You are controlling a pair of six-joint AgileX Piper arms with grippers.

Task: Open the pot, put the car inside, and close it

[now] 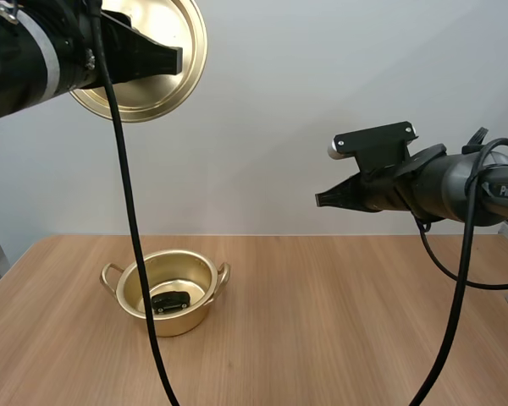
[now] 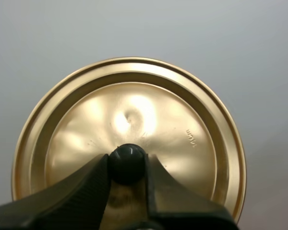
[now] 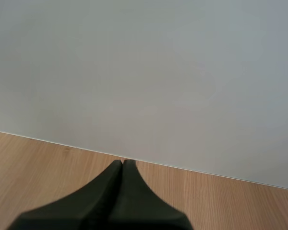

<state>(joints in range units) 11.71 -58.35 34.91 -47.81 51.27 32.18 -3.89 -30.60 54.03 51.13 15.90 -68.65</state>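
A gold pot [image 1: 135, 292] stands open on the wooden table [image 1: 339, 321] at the left, with a small dark toy car [image 1: 170, 301] lying inside it. High above it my left gripper [image 1: 176, 57] holds the gold lid [image 1: 165, 93] on edge in the air in front of the wall. In the left wrist view the fingers [image 2: 89, 184] pinch the lid's black knob [image 2: 127, 163] in front of the lid [image 2: 129, 115]. My right gripper [image 1: 320, 200] hangs in the air at the right, well above the table, pointing left. Its fingers [image 3: 110, 191] lie together as one wedge with nothing between them.
A pale wall stands behind the table's far edge [image 3: 192, 168]. The tabletop right of the pot is bare wood.
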